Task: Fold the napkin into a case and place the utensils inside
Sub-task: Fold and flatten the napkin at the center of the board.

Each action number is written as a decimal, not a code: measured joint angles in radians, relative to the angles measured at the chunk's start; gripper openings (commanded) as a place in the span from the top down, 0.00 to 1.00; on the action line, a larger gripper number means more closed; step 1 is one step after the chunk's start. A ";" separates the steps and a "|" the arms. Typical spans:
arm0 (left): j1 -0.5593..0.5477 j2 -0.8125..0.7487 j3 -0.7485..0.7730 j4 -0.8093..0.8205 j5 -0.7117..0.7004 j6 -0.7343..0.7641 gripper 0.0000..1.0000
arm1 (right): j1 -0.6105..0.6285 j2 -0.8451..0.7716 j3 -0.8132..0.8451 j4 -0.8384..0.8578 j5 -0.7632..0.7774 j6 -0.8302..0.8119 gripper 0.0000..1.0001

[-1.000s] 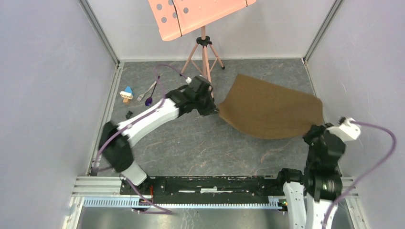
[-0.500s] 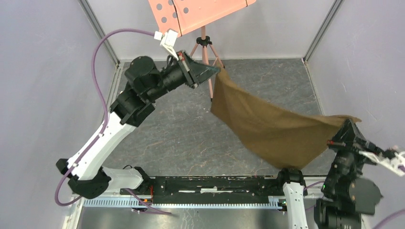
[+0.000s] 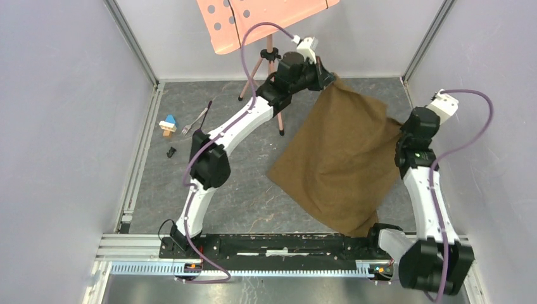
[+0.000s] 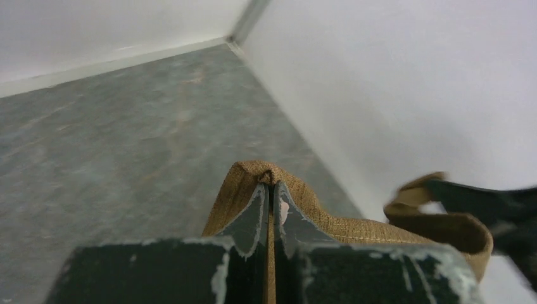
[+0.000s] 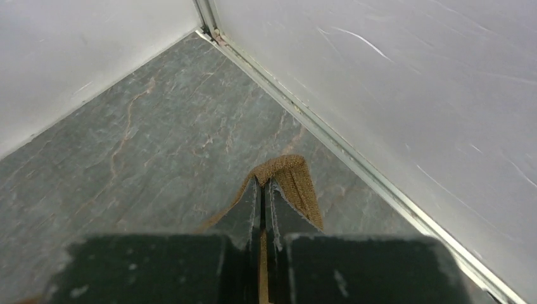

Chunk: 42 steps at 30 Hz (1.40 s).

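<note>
The olive-brown napkin point(image 3: 332, 158) is held up by two corners, and its lower part trails on the table toward the front. My left gripper point(image 3: 328, 78) is shut on the far corner, which wraps over its tips point(image 4: 270, 187) in the left wrist view. My right gripper point(image 3: 400, 139) is shut on the right corner, a brown fold point(image 5: 292, 182) pinched between its tips point(image 5: 263, 185). The silver fork point(image 3: 194, 121) lies at the far left. Beside it shows the spoon's thin dark handle point(image 3: 208, 106); its bowl is hidden by my left arm.
A pink music stand point(image 3: 266, 19) on a tripod point(image 3: 271, 69) stands at the back, close behind my left gripper. A small blue, white and tan block point(image 3: 168, 124) and a tiny black piece point(image 3: 171, 152) lie near the left wall. Walls enclose three sides.
Both arms lifted the napkin off the table. The left gripper swung right to the back centre with its corner, and the right gripper moved back. The cloth now hangs between them.
</note>
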 measured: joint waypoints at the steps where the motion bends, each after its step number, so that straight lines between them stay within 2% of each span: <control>1: 0.014 0.068 0.028 0.009 0.002 0.006 0.98 | -0.002 0.047 0.000 0.035 -0.002 -0.013 1.00; 5: 0.049 0.209 0.054 0.046 0.007 0.027 0.98 | -0.035 0.238 0.019 0.187 -0.024 -0.064 1.00; 10: 0.077 0.272 0.059 0.095 0.013 0.027 0.98 | -0.071 0.448 0.127 0.272 -0.086 -0.116 1.00; 17: 0.099 0.280 0.056 0.200 0.039 0.024 0.98 | -0.076 0.516 0.166 0.315 -0.146 -0.168 1.00; 23: 0.098 0.279 -0.003 0.253 0.036 0.014 0.98 | -0.082 0.522 0.188 0.293 -0.169 -0.176 1.00; 29: 0.097 0.253 -0.132 0.229 0.045 -0.045 0.98 | -0.084 0.454 0.156 0.157 -0.169 -0.130 1.00; 36: 0.097 0.125 -0.393 0.140 0.059 -0.139 0.98 | -0.103 0.312 0.003 -0.043 -0.124 -0.034 1.00; 42: 0.097 -0.020 -0.581 0.037 0.094 -0.202 0.98 | -0.114 0.200 -0.238 -0.135 -0.116 -0.006 1.00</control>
